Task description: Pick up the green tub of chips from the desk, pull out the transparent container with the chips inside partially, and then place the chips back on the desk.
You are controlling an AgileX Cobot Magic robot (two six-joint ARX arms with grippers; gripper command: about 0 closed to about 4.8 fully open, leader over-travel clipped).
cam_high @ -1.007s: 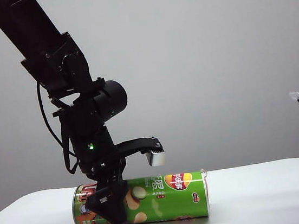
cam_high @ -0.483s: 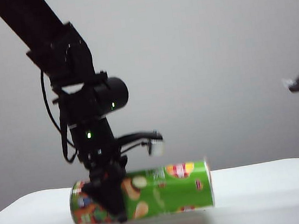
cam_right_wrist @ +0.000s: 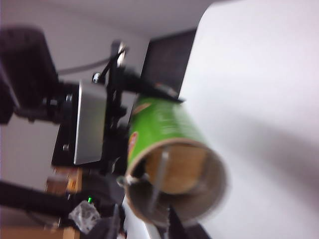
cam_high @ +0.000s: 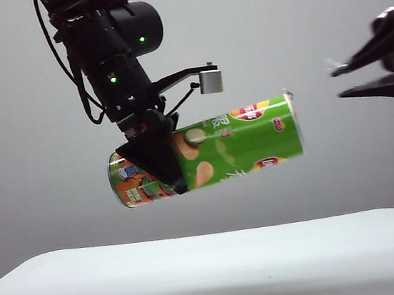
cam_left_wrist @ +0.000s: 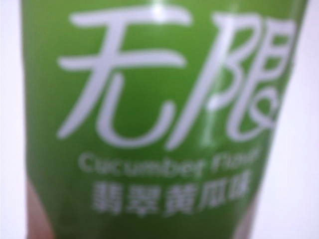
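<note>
Pick-up is done as far as I can see: left gripper (cam_high: 157, 159) is clamped across the green tub of chips (cam_high: 212, 153) near its cartoon-art end, and the tub hangs in the air well above the tabletop (cam_high: 213, 275), tilted, open end up and toward the right side of the exterior view. Nothing else on the tabletop. Left wrist view is just blurred green label filling the picture (cam_left_wrist: 159, 119), so the tub sits right up against that camera.

Right gripper (cam_high: 350, 78) is at the right edge of the exterior view, jaws spread, pointing at the tub's open end but well apart from it, not touching. From the right wrist view I look straight into the mouth of the tub (cam_right_wrist: 174, 184); lid looks off, and there's something yellowish inside, probably the chips (cam_right_wrist: 182, 172) in the transparent container, too blurred to be sure. Only a small clear bit sticks out past the rim.

Left to do, my read: close the gap with the right gripper, pinch the container's edge, draw it out partway, then set the tub back down.
</note>
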